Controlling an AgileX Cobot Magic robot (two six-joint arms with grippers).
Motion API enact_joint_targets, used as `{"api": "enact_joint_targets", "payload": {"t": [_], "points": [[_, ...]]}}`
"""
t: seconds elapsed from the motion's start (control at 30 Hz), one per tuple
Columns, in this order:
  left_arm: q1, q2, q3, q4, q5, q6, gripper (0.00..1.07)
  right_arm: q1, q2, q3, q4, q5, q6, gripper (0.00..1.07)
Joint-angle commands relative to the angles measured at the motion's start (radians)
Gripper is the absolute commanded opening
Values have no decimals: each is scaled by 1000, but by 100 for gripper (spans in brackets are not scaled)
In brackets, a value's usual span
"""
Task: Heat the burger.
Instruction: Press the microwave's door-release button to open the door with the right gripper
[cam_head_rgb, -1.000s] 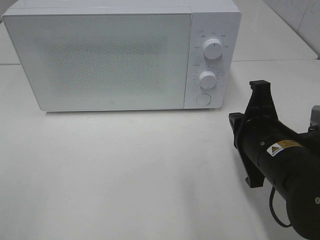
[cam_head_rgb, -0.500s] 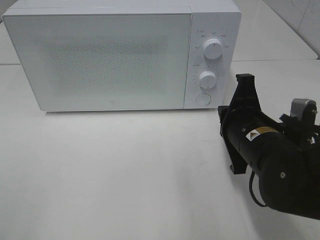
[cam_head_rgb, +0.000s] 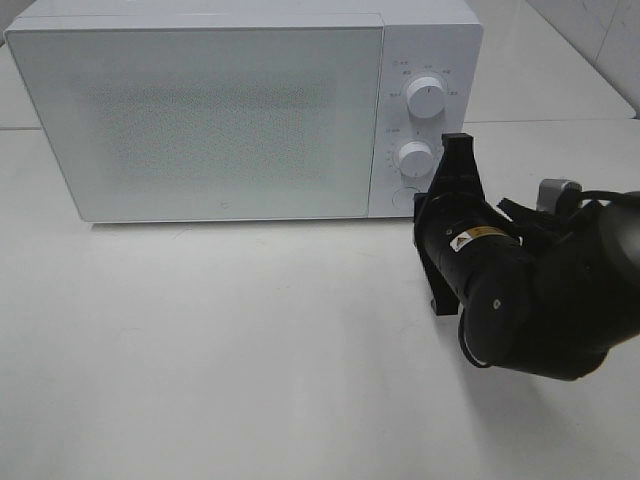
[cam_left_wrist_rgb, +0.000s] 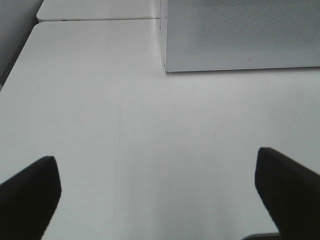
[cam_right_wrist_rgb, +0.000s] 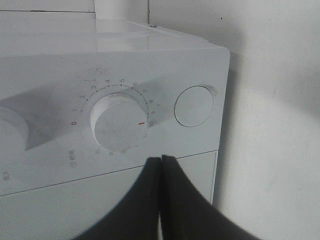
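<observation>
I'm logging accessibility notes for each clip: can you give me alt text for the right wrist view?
The right gripper, its black jaws shut, points at the control panel of a white box-shaped microwave oven, close to a round white knob ringed with numbers. A flat round white button sits beside the knob.

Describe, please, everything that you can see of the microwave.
The microwave is a white box, its frosted door shut, hiding the inside. Right of the door sit an upper knob, a lower knob and, lowest, a round button. It stands on the table; the shut right gripper points at the lower knob.
</observation>
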Motion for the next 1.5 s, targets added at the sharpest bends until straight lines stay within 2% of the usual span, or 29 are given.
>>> {"api": "enact_joint_targets", "payload": {"t": [0.03, 0.93, 1.5], "points": [[3, -6, 3, -3, -13, -7, 98, -22, 35, -41, -46, 5, 32, 0], [3, -6, 3, -3, -13, -7, 98, -129, 222, -250, -71, 125, 21, 0], [3, -5, 3, -3, -13, -7, 98, -134, 254, -290, -40, 96, 2, 0]]}}
